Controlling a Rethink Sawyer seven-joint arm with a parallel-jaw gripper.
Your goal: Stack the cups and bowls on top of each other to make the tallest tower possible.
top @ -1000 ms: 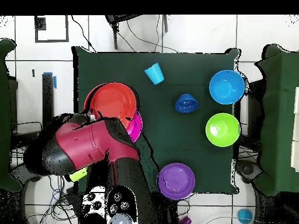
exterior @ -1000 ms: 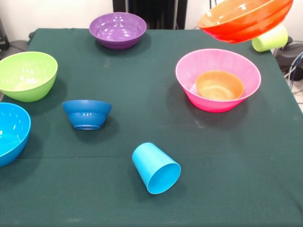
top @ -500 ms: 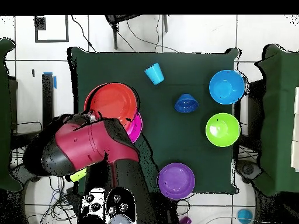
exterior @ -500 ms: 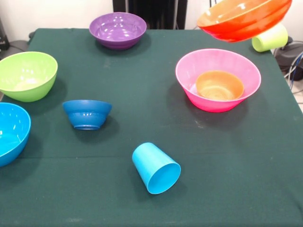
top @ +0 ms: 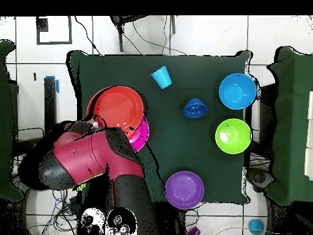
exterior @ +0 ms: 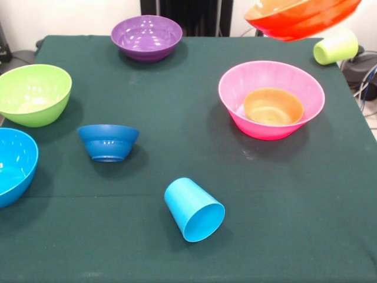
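Observation:
A large orange bowl (exterior: 303,16) hangs tilted in the air above the pink bowl (exterior: 259,128), which holds a small orange bowl (exterior: 273,105). From overhead the orange bowl (top: 116,107) covers most of the pink bowl (top: 142,133). My gripper (top: 95,125) sits at its rim, mostly hidden under the red arm (top: 92,162), shut on that bowl. A sky blue cup (exterior: 194,209) lies on its side near the front. A yellow-green cup (exterior: 336,47) lies at the table's far right corner.
Standing apart on the green cloth are a purple bowl (exterior: 146,36), a lime green bowl (exterior: 32,94), a sky blue bowl (exterior: 15,165) and a small dark blue bowl (exterior: 108,141). Cables lie off the right table edge (exterior: 365,76).
The large orange bowl has risen a little, toward the top of the front view. The arm has shifted slightly in the overhead view. Everything on the cloth stays put.

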